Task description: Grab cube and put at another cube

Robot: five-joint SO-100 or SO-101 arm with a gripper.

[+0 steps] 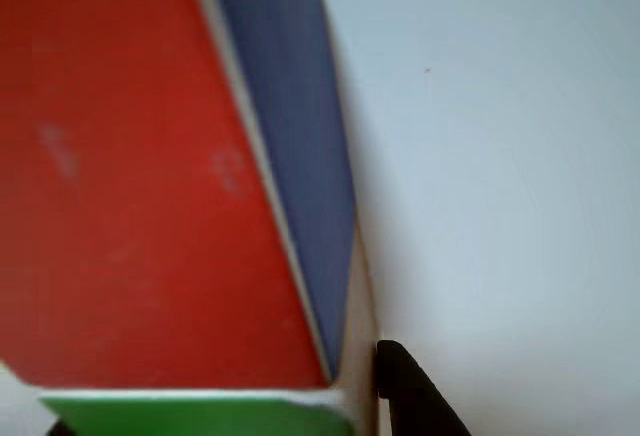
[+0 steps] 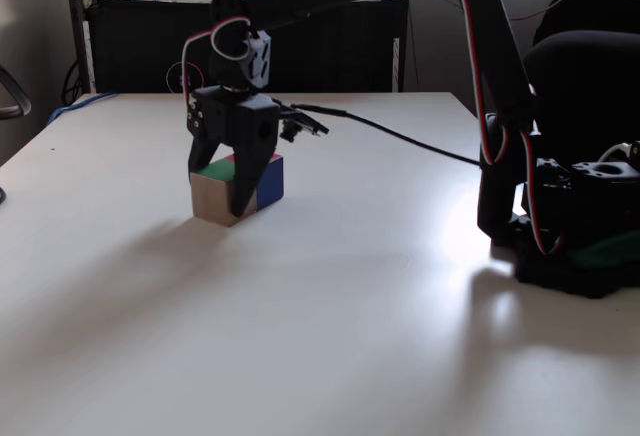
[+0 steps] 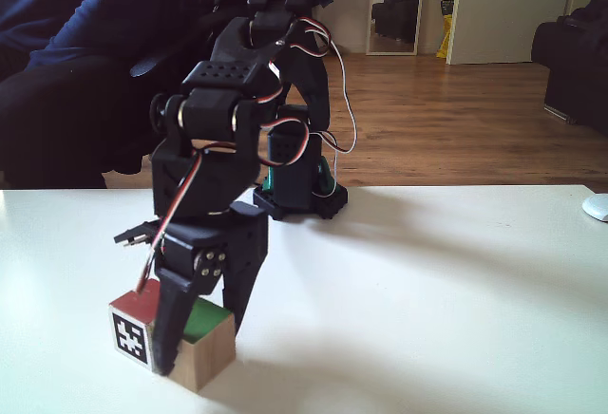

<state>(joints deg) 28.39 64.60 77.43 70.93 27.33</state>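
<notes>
1. Cube [image 3: 195, 348]: wooden block resting on the white surface [image 3: 427, 300], nearest item in a fixed view. Green face up, bare wood on one side; the dark blue side of a second, red-topped cube beside it shows in a fixed view [image 2: 270, 181]. In the other view it appears very close, its green face next to the second cube's red [image 1: 130, 176] and blue faces.
2. Handling, judged: rigid, light, not fragile. Painted faces may be slightly slick; flat opposite sides offer the best hold, gripped squarely around mid-height to avoid twisting.
3. Marking: one side of the second cube carries a black-and-white square code tag [image 3: 130, 338]. No readable words, no brand.
4. End effector [image 3: 199, 352]: black, pointing downward, fingers straddling the cube, one on each side. They appear still open around it, the cube not lifted from the surface; firm contact cannot be confirmed.
5. Arm base [image 3: 299, 191]: farther back on the surface, red and white wiring along the links.
6. Background: wooden floor, dark seating.
</notes>
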